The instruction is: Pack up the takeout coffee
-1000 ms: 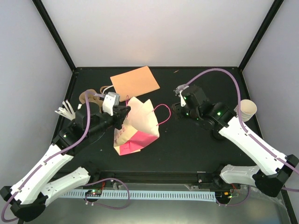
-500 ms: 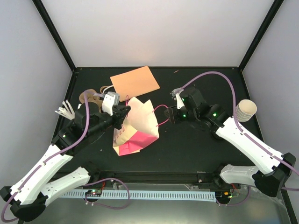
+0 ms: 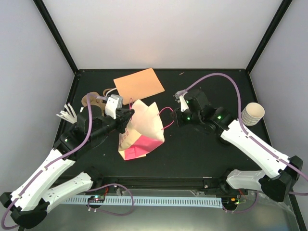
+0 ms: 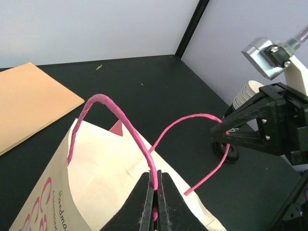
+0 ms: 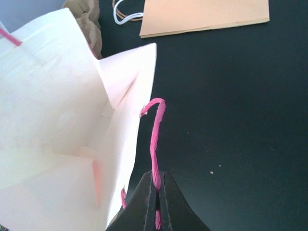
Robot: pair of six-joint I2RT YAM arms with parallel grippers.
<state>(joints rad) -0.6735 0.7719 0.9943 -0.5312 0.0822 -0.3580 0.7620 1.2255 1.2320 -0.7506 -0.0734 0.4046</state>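
Since a second earlier, the right arm had swung in toward the bag. Its right gripper (image 3: pixel 175 117), which had stood with jaws parted and clear of the cord, had closed tight on the right-side pink twisted-paper handle (image 5: pixel 155 134). In the right wrist view I saw the cord pinched between the fingertips. Nothing else had shifted.

The left gripper (image 4: pixel 154 187) was likewise closed tight, nipping the left-side pink twisted-paper handle (image 4: pixel 113 113) near its root on the bag wall. The large cream-white paper bag with a pink base (image 3: pixel 144 130) lay tipped on the black table (image 3: pixel 202 149), with its mouth toward the back and spread between the two grips.

On the bag's side I could read a small dark line beginning "handm", with the rest cut off by the frame edge. Beside it ran large pink script that I could not make out.

The stack of nested cream-white paper takeout cups (image 3: pixel 253 113) stood near the right edge of the table, beyond the right forearm and well apart from the bag. It rested on its base with its long axis upright and its wide mouth up. I saw no writing on it.

At the back lay a flat orange-tan paper bag (image 3: pixel 138 83), just behind the cream-white one. At the left stood a brown moulded pulp carrier (image 3: pixel 89 99), with a bundle of thin white sticks (image 3: pixel 67 114) near it.
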